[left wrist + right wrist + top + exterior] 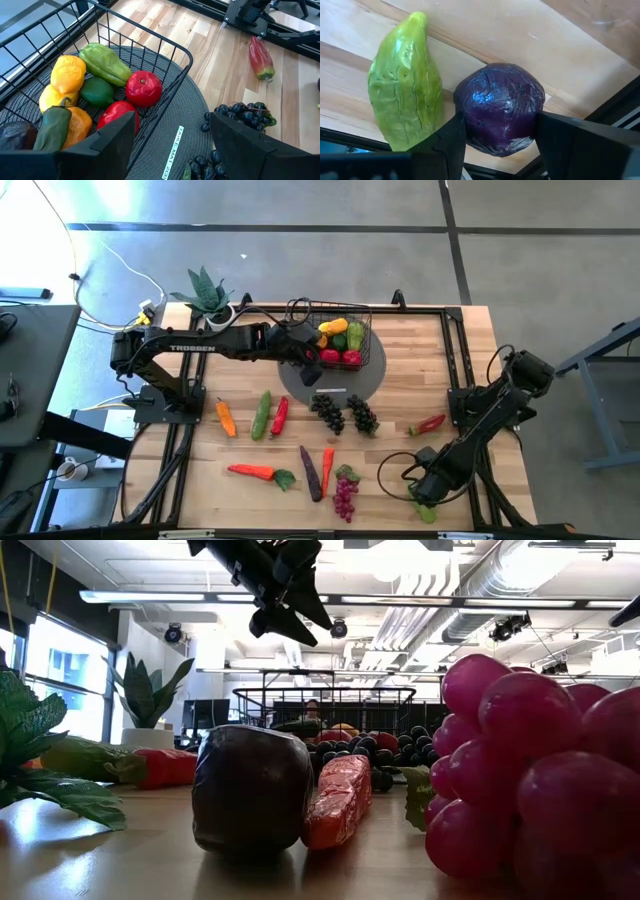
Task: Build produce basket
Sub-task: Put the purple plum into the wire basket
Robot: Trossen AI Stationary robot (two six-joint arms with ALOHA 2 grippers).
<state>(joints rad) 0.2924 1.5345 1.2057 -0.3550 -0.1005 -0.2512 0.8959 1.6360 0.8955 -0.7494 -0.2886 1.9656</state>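
Observation:
The black wire basket (368,310) stands on a grey round mat (375,375) at the table's far middle. It holds yellow, green and red produce (100,85). My left gripper (172,120) hovers open above the basket's near rim (180,75), with nothing between its fingers. At the near right corner my right gripper (425,492) points steeply down and is shut on a round purple cabbage (500,107). A pale green wrinkled vegetable (405,85) lies on the wood right beside the cabbage. My right gripper pinches the purple cabbage between its two fingers, one finger (450,137) on each of two opposite sides (465,117). The fingers come from above, slanting. The cabbage looks to be resting on the tabletop, close against the green vegetable.
Loose produce lies across the table's middle: a carrot (225,417), a cucumber (262,415), a red pepper (280,413), dark grapes (345,413), an eggplant (311,473), purple grapes (345,495) and a red pepper (428,423). A potted plant (208,295) stands far left.

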